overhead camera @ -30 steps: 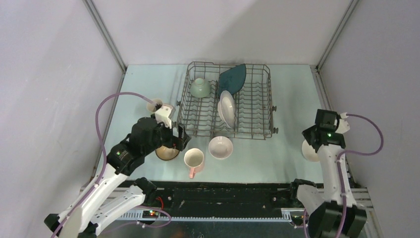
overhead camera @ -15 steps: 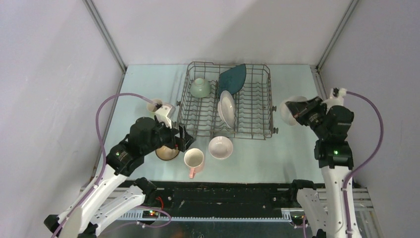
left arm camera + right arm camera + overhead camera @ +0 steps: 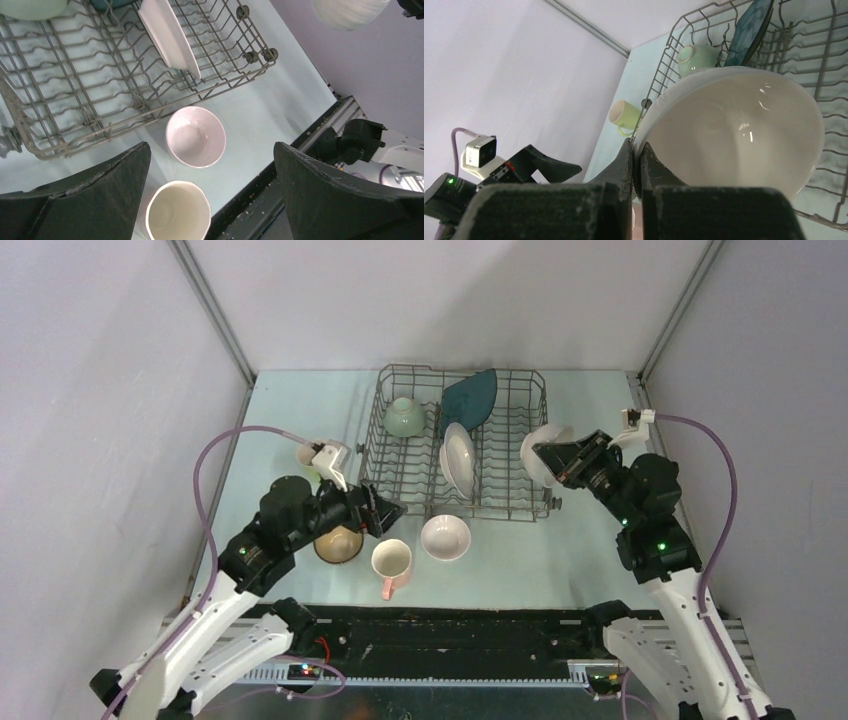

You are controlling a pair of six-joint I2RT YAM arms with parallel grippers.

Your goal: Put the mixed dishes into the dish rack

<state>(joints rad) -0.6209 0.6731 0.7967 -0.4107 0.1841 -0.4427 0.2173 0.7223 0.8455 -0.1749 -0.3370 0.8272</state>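
Note:
My right gripper (image 3: 553, 458) is shut on the rim of a white bowl (image 3: 538, 451), held tilted in the air at the right edge of the grey wire dish rack (image 3: 526, 502); in the right wrist view the bowl (image 3: 744, 135) fills much of the frame. The rack holds a pale green bowl (image 3: 402, 417), a dark teal plate (image 3: 470, 397) and a white plate (image 3: 458, 459). My left gripper (image 3: 385, 514) is open near the pink mug (image 3: 391, 563), with another white bowl (image 3: 445, 537) beside it. The brown bowl (image 3: 338, 545) lies under the left arm. The yellow-green mug (image 3: 312, 452) is mostly hidden.
The black front rail (image 3: 470, 625) runs along the near edge. Grey walls close in on both sides and the back. In the left wrist view the rack's front corner (image 3: 257, 52) is above the white bowl (image 3: 195, 136) and the mug (image 3: 177, 217).
My right arm lifted the white bowl from the table's right edge and carried it left and up to the rack's right side. My left gripper moved slightly right.

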